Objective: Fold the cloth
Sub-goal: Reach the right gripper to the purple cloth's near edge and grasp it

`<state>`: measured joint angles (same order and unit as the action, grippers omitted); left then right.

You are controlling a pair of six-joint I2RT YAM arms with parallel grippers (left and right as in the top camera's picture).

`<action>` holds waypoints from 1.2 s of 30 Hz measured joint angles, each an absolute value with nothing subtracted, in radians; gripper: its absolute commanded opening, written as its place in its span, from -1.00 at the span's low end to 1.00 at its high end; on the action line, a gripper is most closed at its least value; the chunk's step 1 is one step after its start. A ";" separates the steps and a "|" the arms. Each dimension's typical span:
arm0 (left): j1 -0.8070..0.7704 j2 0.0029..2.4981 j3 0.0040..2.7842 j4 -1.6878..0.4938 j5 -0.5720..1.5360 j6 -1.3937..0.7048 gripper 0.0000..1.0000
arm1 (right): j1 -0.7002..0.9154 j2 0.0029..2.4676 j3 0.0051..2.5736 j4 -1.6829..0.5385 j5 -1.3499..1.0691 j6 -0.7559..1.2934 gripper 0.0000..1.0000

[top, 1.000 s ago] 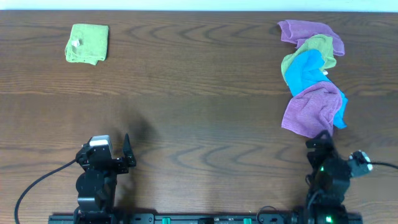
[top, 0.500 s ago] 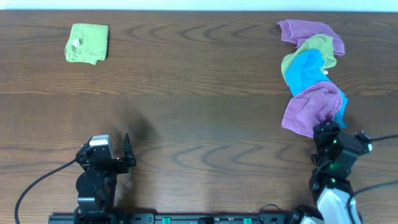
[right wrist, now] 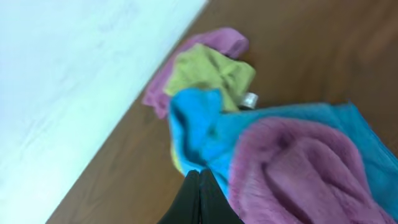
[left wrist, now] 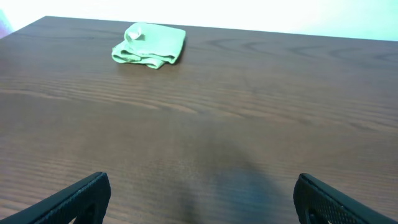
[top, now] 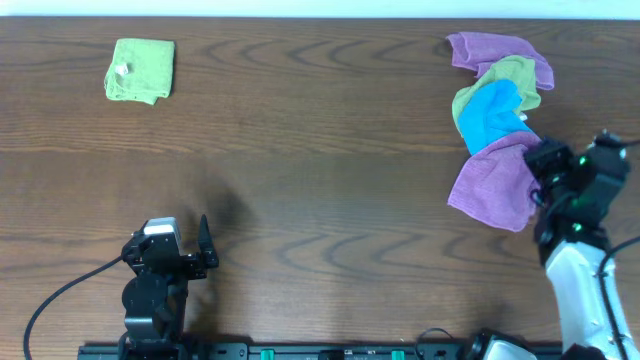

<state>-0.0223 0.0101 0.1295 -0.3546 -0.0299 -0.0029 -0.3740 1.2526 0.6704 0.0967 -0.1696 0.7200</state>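
Note:
A heap of crumpled cloths lies at the right of the table. It holds a purple cloth, a blue one, an olive-green one and a second purple one at the far end. My right gripper sits at the near purple cloth's right edge. Its fingers are pressed together, with the tips in the air above the cloths. My left gripper rests open and empty near the front left.
A folded light-green cloth lies at the far left corner. The table's far edge meets a white wall just behind the heap. Bare wood stretches between the two arms.
My right gripper went from open to shut and moved from the purple cloth's near corner up along its right edge. The purple cloth shifted and changed shape. The left arm stayed still.

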 measured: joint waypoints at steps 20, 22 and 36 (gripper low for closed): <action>-0.022 0.010 0.130 -0.355 -0.030 -0.003 0.91 | -0.374 1.263 0.829 -0.558 -0.217 0.383 0.92; -0.022 0.010 0.130 -0.355 -0.030 -0.003 0.91 | -0.374 1.291 0.830 -0.583 -0.195 0.351 0.88; -0.022 0.010 0.130 -0.355 -0.030 -0.003 0.91 | -0.374 1.538 0.830 -0.512 -0.094 0.269 0.54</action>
<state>-0.0223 0.0101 0.1295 -0.3546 -0.0299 -0.0029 -0.3740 1.5383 0.8295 -0.5117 -0.0937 0.2687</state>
